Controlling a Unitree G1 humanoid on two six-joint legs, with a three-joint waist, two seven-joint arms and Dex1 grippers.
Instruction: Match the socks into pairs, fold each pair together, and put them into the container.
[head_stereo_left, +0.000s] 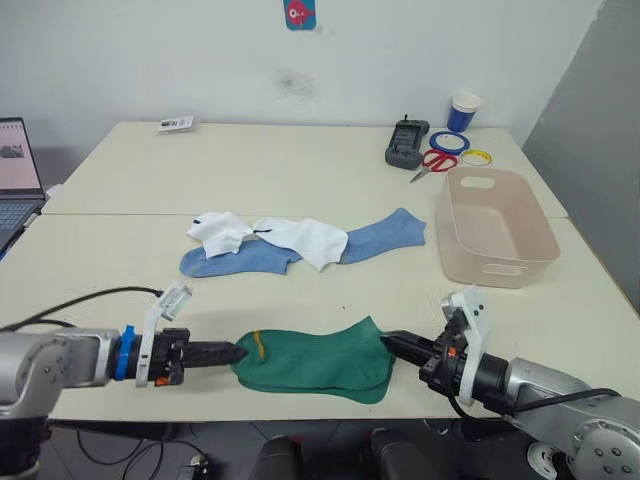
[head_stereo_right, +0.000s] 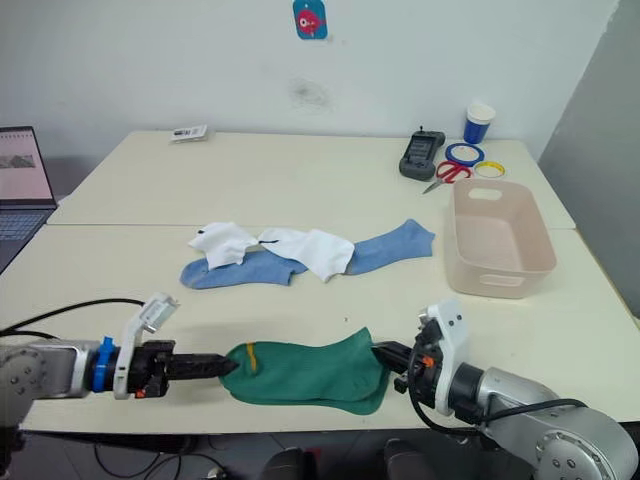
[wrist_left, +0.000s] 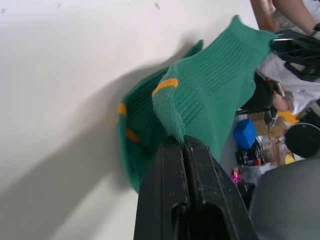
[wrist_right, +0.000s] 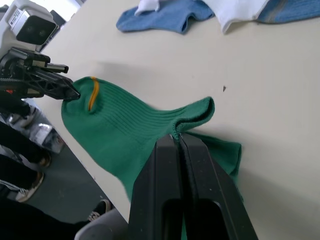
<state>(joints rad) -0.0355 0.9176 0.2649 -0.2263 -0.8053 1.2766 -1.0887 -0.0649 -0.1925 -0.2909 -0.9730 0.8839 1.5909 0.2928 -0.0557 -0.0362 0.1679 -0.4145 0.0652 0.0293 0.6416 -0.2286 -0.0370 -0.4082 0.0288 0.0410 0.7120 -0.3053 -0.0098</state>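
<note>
Green socks (head_stereo_left: 315, 365) sit at the near edge of the cream bench (head_stereo_left: 300, 180), one laid over the other; I see the upper one stretched between both hands. My left hand (head_stereo_left: 240, 352) is pinched closed on its toe end by the yellow mark, my right hand (head_stereo_left: 388, 342) is pinched closed on the cuff end. Mid-bench, two white socks (head_stereo_left: 270, 236) lie on top of two light blue socks (head_stereo_left: 300, 250), in a loose overlapping row, well apart from the green ones. The container (head_stereo_left: 497, 226) stands on the right side, nothing visible inside. Behind it, near the back wall: red-handled scissors (head_stereo_left: 432, 162), a blue tape ring (head_stereo_left: 450, 141), a yellow tape ring (head_stereo_left: 476, 157), a dark handheld device (head_stereo_left: 407, 143), a blue-and-white paper cup (head_stereo_left: 464, 110). Laptop (head_stereo_left: 15, 180) at far left edge. Small card (head_stereo_left: 176, 124) at back left. White wall behind, a sticker (head_stereo_left: 300, 13) on it.
</note>
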